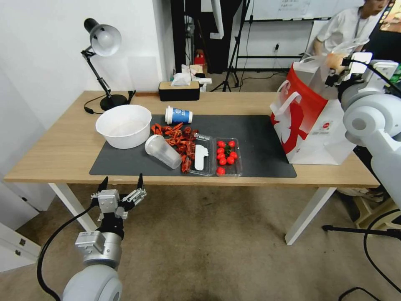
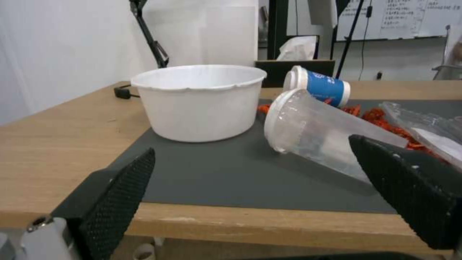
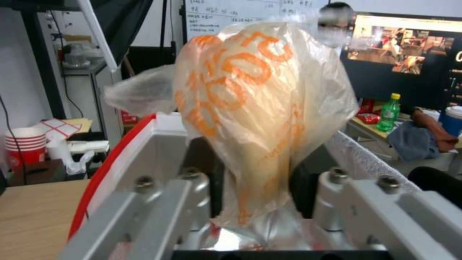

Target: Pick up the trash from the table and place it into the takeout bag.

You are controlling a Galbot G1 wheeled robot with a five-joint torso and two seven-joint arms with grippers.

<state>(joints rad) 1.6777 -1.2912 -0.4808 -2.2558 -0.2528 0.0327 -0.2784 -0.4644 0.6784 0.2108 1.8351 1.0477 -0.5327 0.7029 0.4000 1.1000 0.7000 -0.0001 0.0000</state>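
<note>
On the table [image 1: 62, 154], a clear plastic cup [image 1: 163, 151] [image 2: 317, 139] lies on its side on the dark mat [image 1: 259, 142]. Behind it a white blue-labelled paper cup [image 1: 178, 115] [image 2: 320, 86] also lies on its side. The takeout bag [image 1: 309, 125] stands at the table's right end. My right gripper [image 1: 339, 62] [image 3: 260, 180] hovers over the bag's open top, opening to release a plastic-wrapped tan ball [image 1: 333, 59] [image 3: 260, 108]. My left gripper [image 1: 121, 184] [image 2: 252, 146] is open, just above and in front of the table's front edge, facing the clear cup.
A white round bowl [image 1: 123, 125] [image 2: 202, 101] sits left of the cups. Red food scraps [image 1: 177, 138] and an open clear tray of small red tomatoes [image 1: 227, 156] lie mid-mat. A desk lamp [image 1: 102, 42] and a tissue box [image 1: 179, 90] stand at the back edge.
</note>
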